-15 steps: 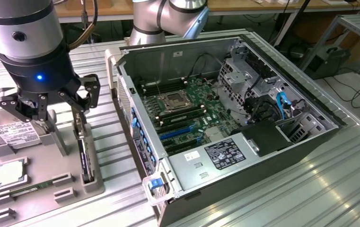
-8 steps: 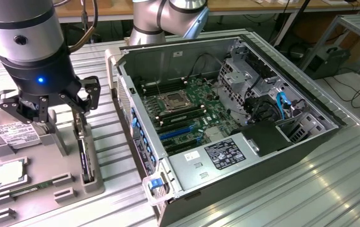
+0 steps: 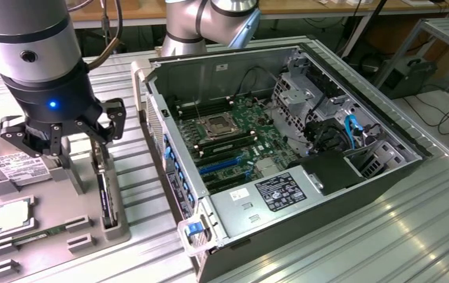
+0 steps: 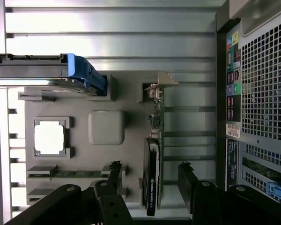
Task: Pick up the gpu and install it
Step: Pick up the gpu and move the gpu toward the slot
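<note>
Approach for the pick is the step you are in. Your gripper (image 3: 87, 174) hangs over the grey moulded parts tray (image 3: 51, 236) on the exterior view's left. Its jaws are spread wide and hold nothing. The gpu (image 4: 152, 187), a thin black card with a silvery end bracket (image 4: 161, 82), stands on edge in its tray slot. In the wrist view it lies between the two black fingers (image 4: 114, 180), with a clear gap on each side. It is not yet lifted. The open black-and-silver computer case (image 3: 208, 76) lies beside the tray, its green motherboard (image 3: 232, 135) exposed. By my judgement, this pick calls for jaws kept square to the card's flat faces and centred on it. They should close on the board rather than the fan. Whether the fingertips are level with the card's top edge, I can't tell.
</note>
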### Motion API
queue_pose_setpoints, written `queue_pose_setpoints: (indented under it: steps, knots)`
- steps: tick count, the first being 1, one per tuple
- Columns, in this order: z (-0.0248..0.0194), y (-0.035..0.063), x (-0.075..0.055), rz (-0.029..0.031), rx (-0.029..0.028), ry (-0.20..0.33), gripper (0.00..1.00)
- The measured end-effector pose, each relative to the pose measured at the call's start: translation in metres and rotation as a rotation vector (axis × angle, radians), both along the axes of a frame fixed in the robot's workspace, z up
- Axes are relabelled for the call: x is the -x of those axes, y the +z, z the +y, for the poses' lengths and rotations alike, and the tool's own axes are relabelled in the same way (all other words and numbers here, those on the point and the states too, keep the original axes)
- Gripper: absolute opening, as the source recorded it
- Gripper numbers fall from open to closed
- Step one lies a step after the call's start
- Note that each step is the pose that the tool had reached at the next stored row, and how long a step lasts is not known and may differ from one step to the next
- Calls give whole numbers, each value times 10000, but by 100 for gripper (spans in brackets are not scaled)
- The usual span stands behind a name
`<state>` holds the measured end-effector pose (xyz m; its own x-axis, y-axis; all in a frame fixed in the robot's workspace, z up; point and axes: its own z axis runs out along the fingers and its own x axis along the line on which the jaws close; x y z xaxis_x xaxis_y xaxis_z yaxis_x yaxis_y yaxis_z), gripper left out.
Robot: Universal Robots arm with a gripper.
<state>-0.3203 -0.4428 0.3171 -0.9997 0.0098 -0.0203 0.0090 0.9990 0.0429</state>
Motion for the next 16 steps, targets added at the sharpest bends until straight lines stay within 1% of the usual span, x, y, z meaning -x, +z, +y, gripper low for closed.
queue_pose_setpoints:
  steps: [16]
  knots:
    - [-20,-87,0,0,-1,33,60]
